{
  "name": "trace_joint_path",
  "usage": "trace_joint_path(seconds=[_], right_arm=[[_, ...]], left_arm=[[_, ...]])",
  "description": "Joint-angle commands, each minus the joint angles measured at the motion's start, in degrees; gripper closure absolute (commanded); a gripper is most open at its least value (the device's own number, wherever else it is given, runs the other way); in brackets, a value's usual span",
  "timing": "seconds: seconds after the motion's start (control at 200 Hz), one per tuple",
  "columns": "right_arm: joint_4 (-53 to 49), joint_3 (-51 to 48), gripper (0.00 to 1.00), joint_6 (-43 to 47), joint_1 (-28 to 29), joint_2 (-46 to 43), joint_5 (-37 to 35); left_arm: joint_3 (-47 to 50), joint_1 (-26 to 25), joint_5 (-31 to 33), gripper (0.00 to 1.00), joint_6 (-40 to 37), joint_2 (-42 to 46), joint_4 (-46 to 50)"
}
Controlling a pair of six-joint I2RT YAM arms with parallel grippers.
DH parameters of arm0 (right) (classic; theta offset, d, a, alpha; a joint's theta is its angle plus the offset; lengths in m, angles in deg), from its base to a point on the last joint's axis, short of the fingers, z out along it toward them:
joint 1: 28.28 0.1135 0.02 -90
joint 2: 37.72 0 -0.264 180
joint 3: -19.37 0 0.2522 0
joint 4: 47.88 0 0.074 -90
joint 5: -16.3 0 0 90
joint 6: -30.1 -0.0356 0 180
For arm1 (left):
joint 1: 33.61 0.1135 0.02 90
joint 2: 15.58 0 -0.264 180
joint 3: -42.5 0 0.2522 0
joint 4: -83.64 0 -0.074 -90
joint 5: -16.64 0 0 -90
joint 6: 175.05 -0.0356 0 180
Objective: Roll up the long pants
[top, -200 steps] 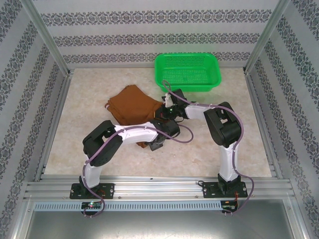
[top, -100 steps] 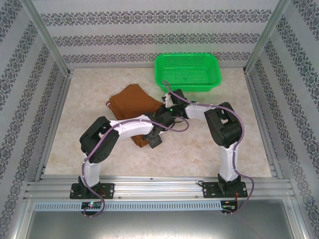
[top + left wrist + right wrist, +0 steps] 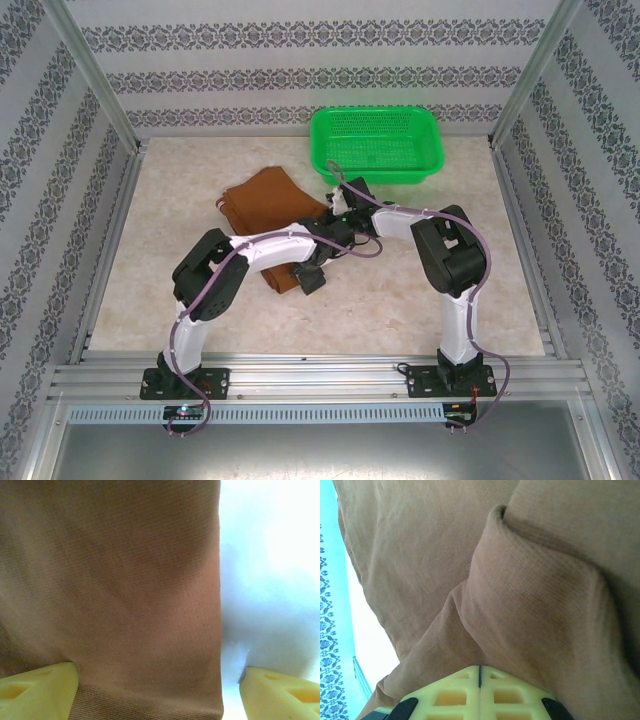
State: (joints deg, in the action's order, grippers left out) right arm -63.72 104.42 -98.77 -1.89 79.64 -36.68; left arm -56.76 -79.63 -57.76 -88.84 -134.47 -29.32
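The long pants [image 3: 268, 200] lie as a folded rust-brown bundle on the table, left of centre. My left gripper [image 3: 309, 282] hangs open over the bundle's near right edge. In the left wrist view its yellow fingertips [image 3: 40, 690] stand wide apart, my left gripper [image 3: 160, 695] straddling the cloth's straight edge [image 3: 125, 580] with bare table to the right. My right gripper [image 3: 336, 206] is at the bundle's right side. In the right wrist view its gripper [image 3: 480, 672] is shut, and a ridge of the pants [image 3: 535, 605] runs up into the tips.
A green mesh basket [image 3: 375, 112] stands at the back, just behind the right gripper. Patterned walls and metal rails close in the table on three sides. Pale tabletop [image 3: 400, 300] lies in front of the bundle.
The left wrist has moved only slightly. The pants bundle has shifted slightly to the right. The right arm has stayed put.
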Motion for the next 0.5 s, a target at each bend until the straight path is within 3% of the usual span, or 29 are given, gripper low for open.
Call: trace_joint_path(seconds=[0.0, 0.04, 0.12, 0.18, 0.275, 0.41, 0.495], right_arm=[[-8.0, -1.5, 1.0, 0.68, 0.41, 0.06, -2.65], [-8.1, -1.49, 1.0, 0.81, 0.41, -0.11, -2.56], [-8.07, -1.5, 1.0, 0.89, 0.5, -0.28, -2.59], [-8.36, -1.33, 1.0, 1.02, 0.52, -0.47, -2.39], [-8.3, -1.5, 1.0, 1.25, 0.59, -1.06, -2.66], [-8.78, -1.42, 1.0, 1.53, 0.33, -1.6, -3.17], [-9.32, -1.24, 1.0, 1.78, -0.28, -2.4, -3.89]], left_arm=[[2.79, 13.43, 21.8, 0.17, 5.26, -9.04, -4.25], [2.37, 14.29, 20.43, 0.19, 5.8, -9.24, -3.93], [0.71, 16.1, 15.02, 0.32, 6.0, -9.36, -3.03], [-1.3, 17.43, 12.02, 0.65, 6.25, -10.07, -0.41], [-0.7, 17.87, 9.53, 0.99, 5.11, -9.55, -0.89], [2.09, 15.27, 5.03, 1.0, 3.79, -7.22, -1.69], [2.79, 11.72, -3.54, 1.0, 4.21, -5.56, -0.44]])
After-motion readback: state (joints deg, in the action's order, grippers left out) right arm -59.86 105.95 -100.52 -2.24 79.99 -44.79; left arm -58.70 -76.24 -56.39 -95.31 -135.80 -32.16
